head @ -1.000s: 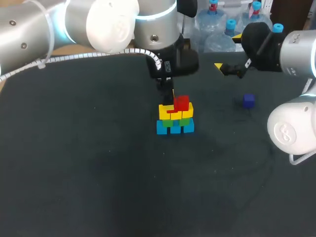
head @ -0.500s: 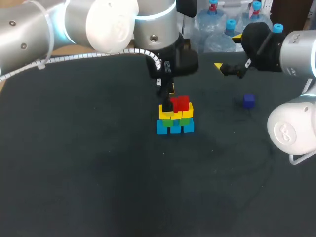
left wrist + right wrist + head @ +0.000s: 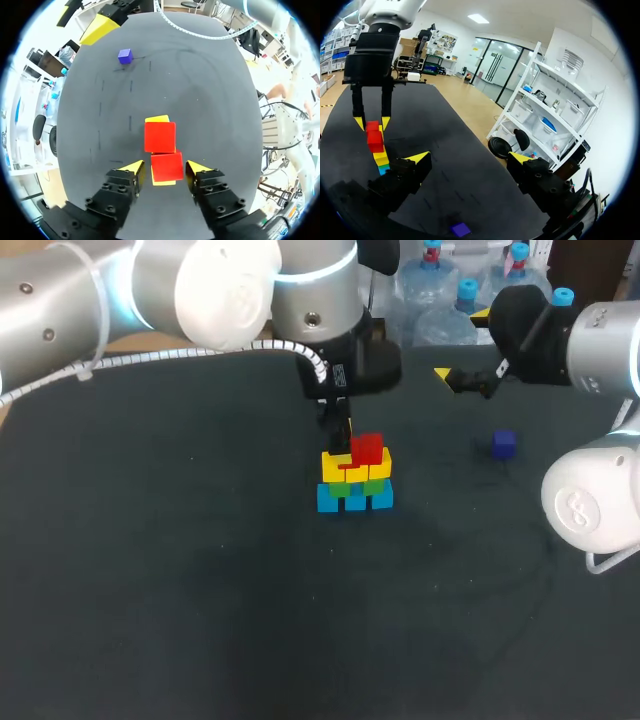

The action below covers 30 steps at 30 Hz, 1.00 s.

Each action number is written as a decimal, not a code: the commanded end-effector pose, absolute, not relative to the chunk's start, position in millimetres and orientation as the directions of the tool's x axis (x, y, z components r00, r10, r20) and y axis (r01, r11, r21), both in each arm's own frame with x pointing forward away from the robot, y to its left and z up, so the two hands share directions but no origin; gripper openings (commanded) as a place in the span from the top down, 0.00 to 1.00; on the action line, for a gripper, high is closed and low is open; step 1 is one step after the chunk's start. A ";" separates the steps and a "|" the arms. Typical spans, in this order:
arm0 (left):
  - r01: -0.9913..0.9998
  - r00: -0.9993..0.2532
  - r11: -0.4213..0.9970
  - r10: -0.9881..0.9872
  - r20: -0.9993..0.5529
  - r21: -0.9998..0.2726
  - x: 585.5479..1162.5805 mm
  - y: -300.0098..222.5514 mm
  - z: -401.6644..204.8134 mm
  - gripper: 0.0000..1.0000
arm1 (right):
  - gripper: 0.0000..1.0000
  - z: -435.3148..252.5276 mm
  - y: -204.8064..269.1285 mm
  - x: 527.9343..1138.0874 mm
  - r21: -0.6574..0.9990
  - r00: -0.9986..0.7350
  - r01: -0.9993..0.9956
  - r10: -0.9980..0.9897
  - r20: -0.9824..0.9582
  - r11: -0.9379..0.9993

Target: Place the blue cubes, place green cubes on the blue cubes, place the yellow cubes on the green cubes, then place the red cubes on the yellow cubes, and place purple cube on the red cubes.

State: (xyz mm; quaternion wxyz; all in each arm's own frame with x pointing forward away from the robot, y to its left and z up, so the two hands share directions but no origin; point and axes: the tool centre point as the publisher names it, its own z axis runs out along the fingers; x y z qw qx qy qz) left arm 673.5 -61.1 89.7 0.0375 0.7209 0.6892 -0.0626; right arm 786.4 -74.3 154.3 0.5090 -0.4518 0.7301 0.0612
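Observation:
The stack (image 3: 355, 485) stands mid-table: blue cubes (image 3: 355, 500) at the bottom, then green cubes (image 3: 352, 489), yellow cubes (image 3: 372, 468) and red cubes (image 3: 367, 448) on top. My left gripper (image 3: 340, 435) hangs straight above it. In the left wrist view its yellow fingertips (image 3: 134, 170) stand open on both sides of the nearer red cube (image 3: 167, 166). The second red cube (image 3: 160, 136) sits just ahead, both on yellow. The purple cube (image 3: 503, 444) lies alone to the right. My right gripper (image 3: 469, 159) is open and empty, held high at the back right.
The purple cube (image 3: 460, 229) lies below the right gripper, and in the left wrist view the purple cube (image 3: 125, 56) is well ahead of the stack. Dark table cloth (image 3: 200, 590) spreads wide in front of and left of the stack.
The left gripper's fingers spread apart half a second ago and have drawn nearer together again, but are still open around the red cube on the stack. The right arm and the purple cube have not moved.

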 end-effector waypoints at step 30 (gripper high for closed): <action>0.998 0.047 -0.050 0.991 -0.125 -0.026 677.9 -57.0 86.8 0.66 | 0.00 154.4 -73.5 785.6 -0.373 -0.075 -0.719 -0.599 -0.797 0.586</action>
